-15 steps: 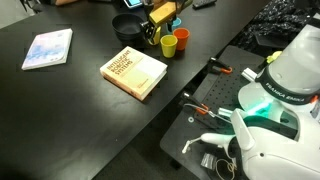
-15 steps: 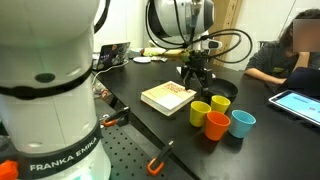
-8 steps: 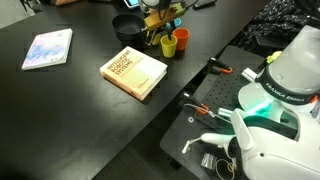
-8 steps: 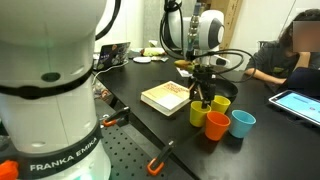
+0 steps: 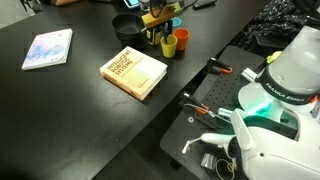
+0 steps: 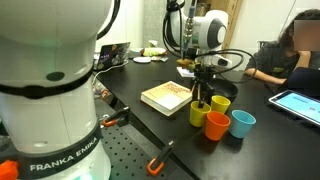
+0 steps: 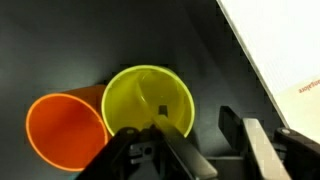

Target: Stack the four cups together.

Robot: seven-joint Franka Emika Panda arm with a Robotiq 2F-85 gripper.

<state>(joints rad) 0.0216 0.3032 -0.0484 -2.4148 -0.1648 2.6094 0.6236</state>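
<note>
Cups [image 6: 217, 124] are sitting in a little bunch on the big black tabletop [image 5: 70, 110], and none is inside another, so the stacking is not started yet. The book [image 5: 134, 72] is lying flat just beside them, and it is much bigger than any cup. The black bowl [image 5: 126, 25] is waiting behind the bunch.

I am looking at four cups: a yellow cup [image 6: 200, 114] nearest the book, an orange cup [image 6: 217, 126] right next to it, a blue cup [image 6: 243, 123] on the far side, and a second yellow cup [image 6: 221, 103] at the back.

A second ago I was holding my pincer [image 6: 203, 97] higher up, over the back of the bunch. Now it is coming down onto the yellow cup by the book. In the wrist view my pincer [image 7: 205, 140] is partly open and holding nothing. One finger seems to be dipping inside the yellow cup [image 7: 148, 100], with the other outside its wall. I think I am getting ready to pinch that wall and lift.
</note>
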